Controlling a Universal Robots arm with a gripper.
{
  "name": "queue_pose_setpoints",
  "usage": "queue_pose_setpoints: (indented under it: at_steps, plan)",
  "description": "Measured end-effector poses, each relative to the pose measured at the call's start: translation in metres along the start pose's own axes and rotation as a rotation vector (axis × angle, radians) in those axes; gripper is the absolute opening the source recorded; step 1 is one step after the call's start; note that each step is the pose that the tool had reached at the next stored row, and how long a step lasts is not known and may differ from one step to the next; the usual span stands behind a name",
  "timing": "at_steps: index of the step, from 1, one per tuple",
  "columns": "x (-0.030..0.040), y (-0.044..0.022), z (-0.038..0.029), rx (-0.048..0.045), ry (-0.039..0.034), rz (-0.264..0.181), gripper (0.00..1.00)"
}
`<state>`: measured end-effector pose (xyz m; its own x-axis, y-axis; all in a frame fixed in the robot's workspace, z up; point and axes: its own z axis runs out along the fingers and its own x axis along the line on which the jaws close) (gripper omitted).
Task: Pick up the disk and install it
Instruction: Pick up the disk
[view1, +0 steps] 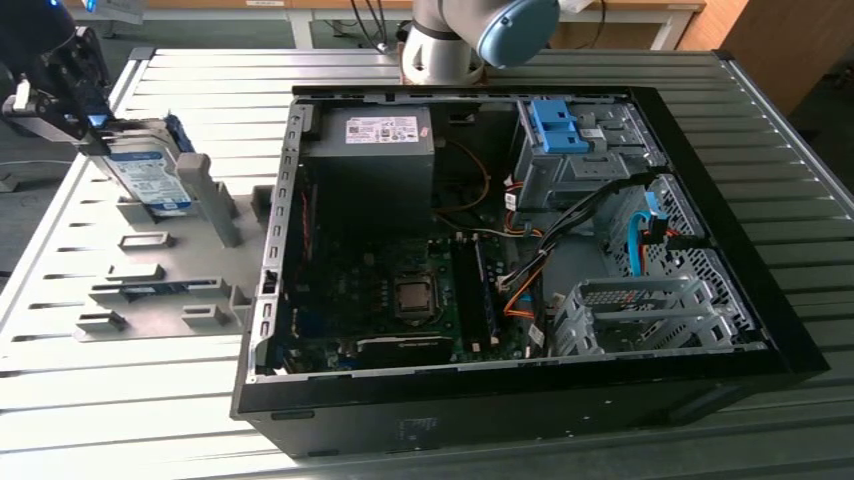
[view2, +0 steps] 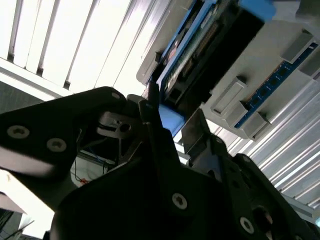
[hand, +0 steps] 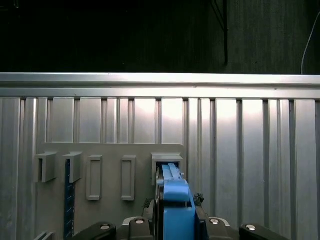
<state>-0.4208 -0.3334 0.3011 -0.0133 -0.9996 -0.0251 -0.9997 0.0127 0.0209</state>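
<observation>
Fingers (view2: 152, 120): clenched on the blue plastic bracket framing the flat silver-grey disk (view1: 144, 170), white-and-blue label turned toward the exterior camera. Held upright, slightly tilted, over the slotted grey plastic holder plate (view1: 174, 300) on the ribbed metal table (view1: 134, 400), just beside the open black computer case (view1: 534, 92). Cannot tell whether the lower edge sits in a slot or hangs above it. Seen edge-on in the first wrist view, bottom cut off. Gripper (view1: 91, 120) partly cropped at the exterior view's left.
</observation>
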Motion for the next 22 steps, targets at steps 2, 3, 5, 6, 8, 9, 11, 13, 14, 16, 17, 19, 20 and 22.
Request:
queue_pose_setpoints:
  at_steps: [2,3,5,6,8,9,11,13,14,16,17,19,20,22]
  plan:
    - [0.0,0.0,0.0007,0.0004,-0.0002,0.0,0.44]
    - [0.0,-0.0001,0.0015,0.0007,-0.0002,0.0,0.44]
    - [0.0001,-0.0001,0.0032,0.0008,-0.0001,0.0,0.5]
    - [0.0001,-0.0001,0.0043,0.0012,-0.0001,0.0,0.5]
    - [0.0002,-0.0001,0.0065,0.0019,-0.0001,0.0,0.5]
    - [0.0002,-0.0001,0.0074,0.002,-0.0001,0.0,0.5]
    - [0.0002,-0.0001,0.009,0.0023,-0.0001,0.0,0.5]
    - [0.0003,-0.0001,0.0094,0.0021,0.0,0.0,0.5]
    - [0.0003,-0.0001,0.0095,0.0021,0.0,0.0,0.5]
    - [0.0002,-0.0001,0.0096,0.0023,-0.0001,0.0,0.49]
    - [0.0003,-0.0001,0.0096,0.0022,0.0,0.0,0.43]
    - [0.0003,-0.0001,0.0097,0.0022,0.0,0.0,0.36]
    - [0.0003,-0.0001,0.0097,0.0022,0.0,0.0,0.36]
    - [0.0003,-0.0001,0.0098,0.0022,0.0,0.0,0.36]
